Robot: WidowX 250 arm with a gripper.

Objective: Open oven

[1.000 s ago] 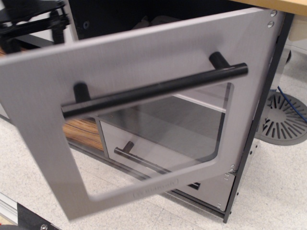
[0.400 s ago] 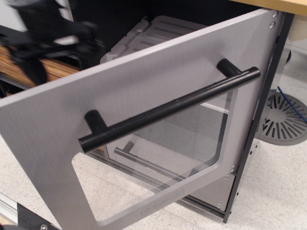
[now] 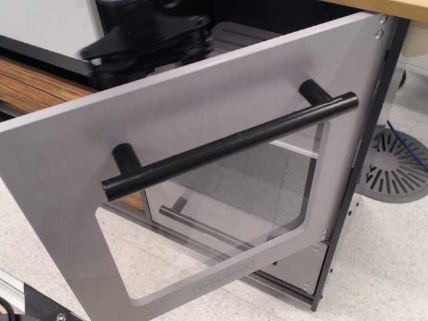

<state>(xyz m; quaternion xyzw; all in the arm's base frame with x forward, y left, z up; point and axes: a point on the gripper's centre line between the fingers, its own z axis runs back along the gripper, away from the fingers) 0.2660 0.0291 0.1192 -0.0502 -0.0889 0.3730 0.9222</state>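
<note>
The oven's grey door (image 3: 200, 107) stands swung open toward the camera, hinged at its right edge. Its long black bar handle (image 3: 231, 144) runs diagonally across it, above the rounded clear window (image 3: 234, 207). The embossed logo (image 3: 224, 277) sits near the door's lower edge. My gripper (image 3: 144, 43) is a blurred black shape behind the door's upper edge, in front of the dark oven opening. It is not touching the handle. The blur hides whether its jaws are open or shut.
A windowless grey drawer with a bar handle (image 3: 200, 227) shows through the window. Brown wood-grain drawers (image 3: 33, 87) lie at the left. A round grey floor grate (image 3: 394, 167) is at the right. A wooden countertop edge (image 3: 394, 7) runs along the top right.
My gripper has moved right, from the far left to behind the door's upper edge. The door swung further open, showing more of the oven's inside.
</note>
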